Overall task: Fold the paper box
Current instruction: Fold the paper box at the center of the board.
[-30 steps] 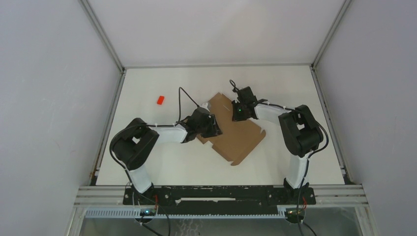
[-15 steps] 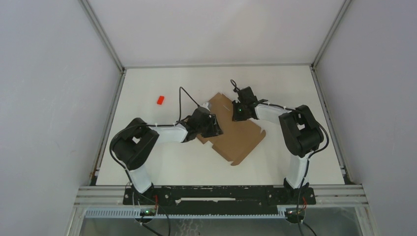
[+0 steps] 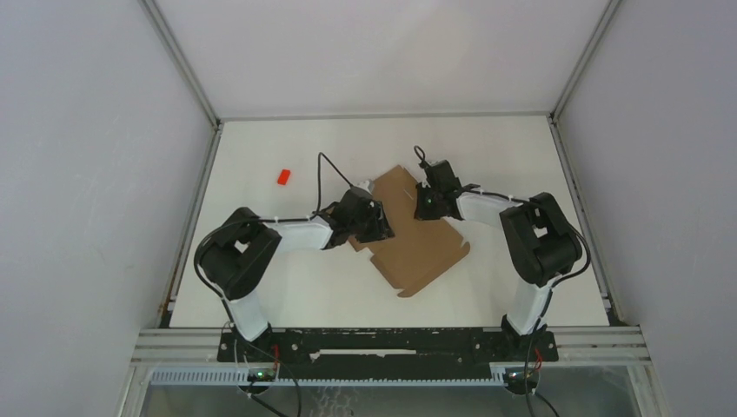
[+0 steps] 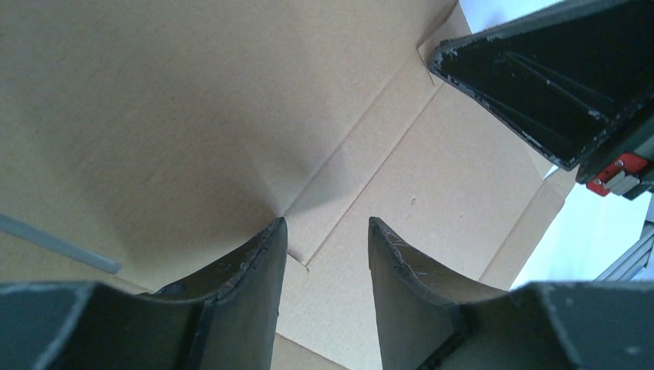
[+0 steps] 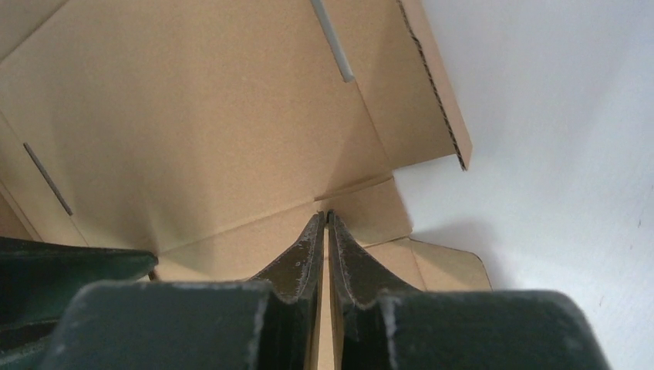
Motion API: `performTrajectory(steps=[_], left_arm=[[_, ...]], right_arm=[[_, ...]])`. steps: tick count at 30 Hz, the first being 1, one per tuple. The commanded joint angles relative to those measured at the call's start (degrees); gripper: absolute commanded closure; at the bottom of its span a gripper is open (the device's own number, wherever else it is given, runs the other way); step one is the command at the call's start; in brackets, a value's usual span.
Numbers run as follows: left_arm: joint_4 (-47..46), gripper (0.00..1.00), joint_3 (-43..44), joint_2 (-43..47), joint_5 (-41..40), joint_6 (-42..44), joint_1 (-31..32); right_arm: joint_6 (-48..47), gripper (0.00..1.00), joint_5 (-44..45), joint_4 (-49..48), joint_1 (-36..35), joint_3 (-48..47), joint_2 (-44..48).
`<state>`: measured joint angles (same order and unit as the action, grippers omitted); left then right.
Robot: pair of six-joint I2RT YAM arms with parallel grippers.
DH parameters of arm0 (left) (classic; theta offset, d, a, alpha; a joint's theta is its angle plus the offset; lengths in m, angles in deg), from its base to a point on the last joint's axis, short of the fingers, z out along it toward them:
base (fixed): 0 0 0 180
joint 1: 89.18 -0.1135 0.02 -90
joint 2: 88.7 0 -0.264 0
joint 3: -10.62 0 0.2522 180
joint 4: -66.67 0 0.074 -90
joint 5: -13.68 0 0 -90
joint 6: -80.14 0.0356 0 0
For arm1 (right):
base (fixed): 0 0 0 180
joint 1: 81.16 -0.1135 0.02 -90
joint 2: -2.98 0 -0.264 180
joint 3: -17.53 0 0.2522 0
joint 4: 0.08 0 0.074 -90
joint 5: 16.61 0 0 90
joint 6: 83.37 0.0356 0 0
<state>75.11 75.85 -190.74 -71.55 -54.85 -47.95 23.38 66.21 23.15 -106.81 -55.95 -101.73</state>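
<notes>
Centre frame: right gripper [image 5: 325, 220], jaws clamped on the paper box [image 3: 421, 248], is swivelling it; left gripper [image 4: 324, 231], jaws apart, awaits the fold.

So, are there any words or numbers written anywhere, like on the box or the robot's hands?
No words, numbers or signs can be read in any view.
box: plain brown, no print.
left hand and right hand: plain black, no label showing.
red block: too small to tell whether it has any mark.
</notes>
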Motion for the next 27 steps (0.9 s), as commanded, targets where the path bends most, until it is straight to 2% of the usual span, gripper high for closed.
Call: performTrajectory(steps=[1, 17, 23, 27], left_arm=[[9.06, 0.50, 0.07, -3.20, -0.81, 1.57, -0.53], [9.01, 0.50, 1.50, -3.93, -1.41, 3.17, -3.44], [7.60, 0.43, 0.04, -0.49, -0.47, 4.26, -4.30], [6.06, 0.42, -2.05, 2.81, 0.93, 4.81, -5.19]], right_arm=[[2.10, 0.87, 1.85, 5.95, -1.03, 4.59, 1.40], [8.28, 0.85, 4.53, 3.78, -5.92, 15.51, 8.98], [9.72, 0.84, 3.70, 1.75, -6.61, 17.10, 7.82], [10.12, 0.84, 3.10, 1.19, -6.49, 17.10, 7.75]])
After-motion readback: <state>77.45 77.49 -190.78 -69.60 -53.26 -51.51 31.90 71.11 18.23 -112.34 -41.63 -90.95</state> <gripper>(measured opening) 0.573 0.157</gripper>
